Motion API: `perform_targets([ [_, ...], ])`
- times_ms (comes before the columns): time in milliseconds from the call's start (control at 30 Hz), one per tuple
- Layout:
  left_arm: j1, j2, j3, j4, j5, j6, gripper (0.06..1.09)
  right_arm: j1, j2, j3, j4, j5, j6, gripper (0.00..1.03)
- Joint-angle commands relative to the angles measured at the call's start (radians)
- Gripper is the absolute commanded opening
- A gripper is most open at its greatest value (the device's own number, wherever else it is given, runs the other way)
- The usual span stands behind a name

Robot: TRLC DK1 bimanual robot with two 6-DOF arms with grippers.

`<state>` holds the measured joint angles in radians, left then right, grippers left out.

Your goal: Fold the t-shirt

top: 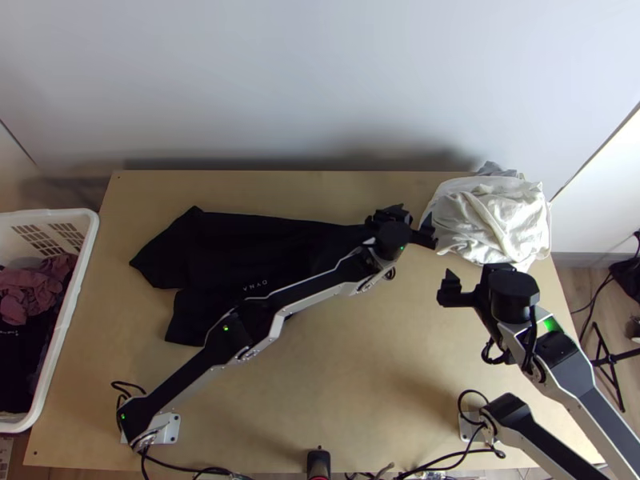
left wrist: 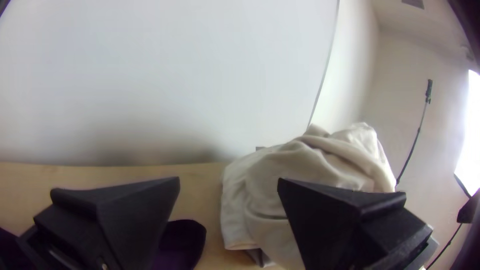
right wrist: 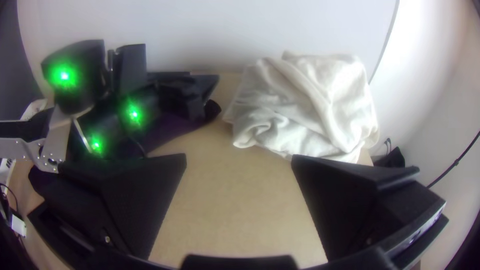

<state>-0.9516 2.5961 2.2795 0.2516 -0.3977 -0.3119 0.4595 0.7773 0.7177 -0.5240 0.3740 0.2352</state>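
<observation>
One black t-shirt lies flat on the one table, left of centre in the top view, partly beneath the left arm; small pale lettering marks it. Two grippers: the left gripper above centre, the right gripper at centre right, both with fingers parted, grasping nothing. One bunched heap of whitish cloth sits upper right, one white basket of clothes at the left edge. The left wrist view shows a thin pole at right; the right wrist view, three green lights upper left.
</observation>
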Motion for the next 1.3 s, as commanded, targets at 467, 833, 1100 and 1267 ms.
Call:
perform_targets([
  [467,0.333,-0.613,-0.250,-0.871,-0.001,0.008,1.04,0.169,0.051,-0.003,-0.133,-0.483,0.289,0.98],
  [833,0.496,-1.199,-1.017,-0.492,-0.001,0.117,1.04,0.387,0.254,0.012,-0.002,-0.543,0.362,0.98],
  [1100,0.712,-1.469,-1.276,-0.465,0.017,0.171,1.04,0.482,0.493,0.074,0.179,-0.541,0.412,0.98],
  [1267,0.815,-1.594,-1.390,-0.466,0.026,0.206,1.04,0.544,0.688,0.195,0.223,-0.541,0.432,0.98],
])
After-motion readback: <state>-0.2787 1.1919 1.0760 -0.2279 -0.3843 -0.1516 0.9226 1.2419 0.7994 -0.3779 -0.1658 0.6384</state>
